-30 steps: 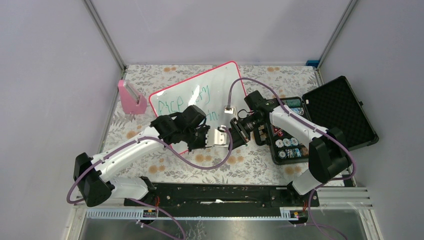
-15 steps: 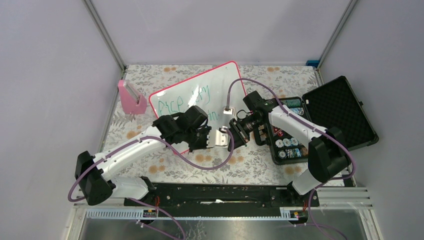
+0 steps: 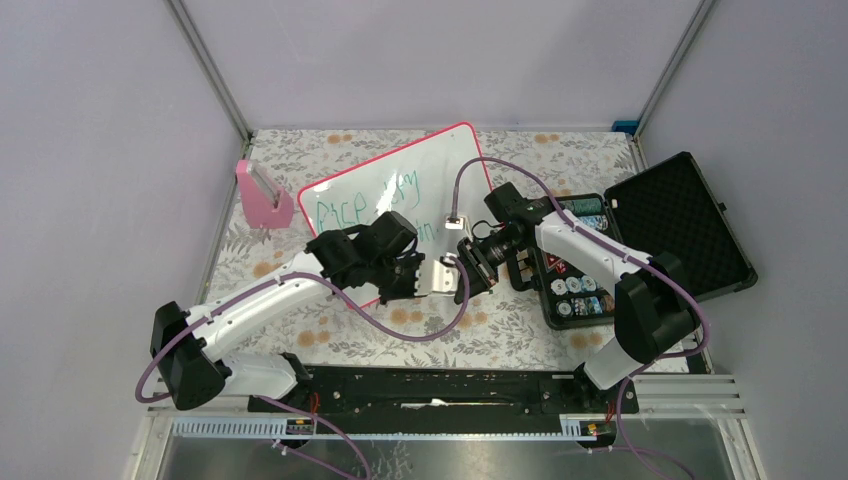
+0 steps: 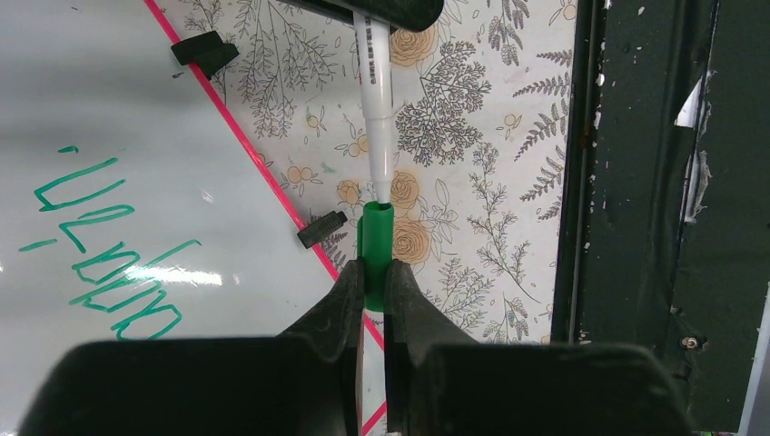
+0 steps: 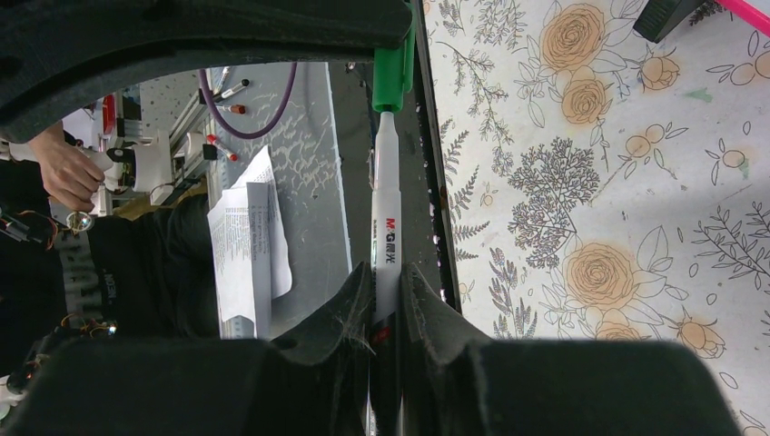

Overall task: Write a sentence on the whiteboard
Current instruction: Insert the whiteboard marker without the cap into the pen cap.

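Left wrist cam first: my left gripper point(image 4: 372, 272) is pinched tight on a green cap point(image 4: 376, 227), open end pointing up the frame; the white marker point(image 4: 374, 100) comes down from the top edge and its tip sits right at the cap's mouth — can't tell if it's actually inside. The whiteboard point(image 4: 136, 109) fills the left side, its pink frame running diagonally past the fingers; the sentence point(image 4: 123, 291) shows as green scrawl in the lower left, not readable from here; floral tablecloth point(image 4: 472, 136) in the middle, dark panel point(image 4: 636, 182) down the right.

Right wrist cam: my right gripper point(image 5: 388, 282) is clamped on the marker's barrel, low centre; the marker points up the frame at the cap near the top edge, lined up with it — a pink bit of board frame peeks in at the upper right corner.

Top cam: the whiteboard lies tilted in the upper middle, green writing across its left and middle; both grippers meet nose to nose just below its lower right edge; pink stand point(image 3: 262, 195) at the left, open black case point(image 3: 680, 225) at the right.
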You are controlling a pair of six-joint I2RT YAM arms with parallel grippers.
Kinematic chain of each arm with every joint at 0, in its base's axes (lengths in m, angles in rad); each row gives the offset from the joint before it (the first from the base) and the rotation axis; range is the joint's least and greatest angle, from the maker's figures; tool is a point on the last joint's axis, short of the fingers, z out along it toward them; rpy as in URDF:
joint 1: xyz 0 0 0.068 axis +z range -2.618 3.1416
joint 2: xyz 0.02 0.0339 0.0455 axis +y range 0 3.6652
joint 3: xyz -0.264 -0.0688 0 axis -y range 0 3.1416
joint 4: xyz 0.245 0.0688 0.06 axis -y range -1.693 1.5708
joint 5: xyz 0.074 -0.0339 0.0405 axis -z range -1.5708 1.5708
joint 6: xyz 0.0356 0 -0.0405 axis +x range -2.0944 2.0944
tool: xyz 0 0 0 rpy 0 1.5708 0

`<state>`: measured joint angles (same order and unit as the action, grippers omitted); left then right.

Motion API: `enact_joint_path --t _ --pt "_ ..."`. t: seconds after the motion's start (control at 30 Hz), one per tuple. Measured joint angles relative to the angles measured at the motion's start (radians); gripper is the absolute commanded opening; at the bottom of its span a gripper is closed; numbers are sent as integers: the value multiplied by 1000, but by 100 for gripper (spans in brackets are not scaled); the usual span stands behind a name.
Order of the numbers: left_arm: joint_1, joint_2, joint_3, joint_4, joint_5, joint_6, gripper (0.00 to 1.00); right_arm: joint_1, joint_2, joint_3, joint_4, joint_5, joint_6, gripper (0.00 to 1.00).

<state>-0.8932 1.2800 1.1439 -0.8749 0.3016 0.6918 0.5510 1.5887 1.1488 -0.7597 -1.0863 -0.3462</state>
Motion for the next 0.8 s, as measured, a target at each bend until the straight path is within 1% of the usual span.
enact_joint_path --t 0.23,0.4,0.8 --pt "-3 1 2 -1 11 0 0 3 1 2 -1 0 -2 0" --pt "-14 27 29 -7 23 -5 0 19 22 23 -6 -7 -2 0" --pt "-18 80 99 -64 24 -66 0 31 39 32 17 -15 34 0"
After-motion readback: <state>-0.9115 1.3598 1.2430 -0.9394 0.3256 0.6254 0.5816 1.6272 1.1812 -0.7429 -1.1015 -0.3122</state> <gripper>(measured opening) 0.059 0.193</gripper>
